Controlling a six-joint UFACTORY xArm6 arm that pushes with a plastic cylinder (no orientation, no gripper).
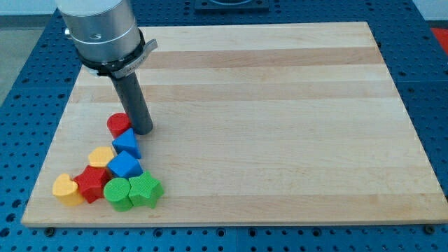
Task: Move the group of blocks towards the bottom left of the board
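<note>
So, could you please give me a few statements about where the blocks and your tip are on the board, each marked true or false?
1. My tip is right beside the red block, on its right in the view. True.
2. The blocks are spread all over the board. False: they cluster at the view's bottom left.
3. Two blue blocks sit below my tip in the view. True.
4. The yellow heart block is the rightmost block. False: it is the leftmost.
5. Two green blocks sit side by side at the cluster's bottom. True.
</note>
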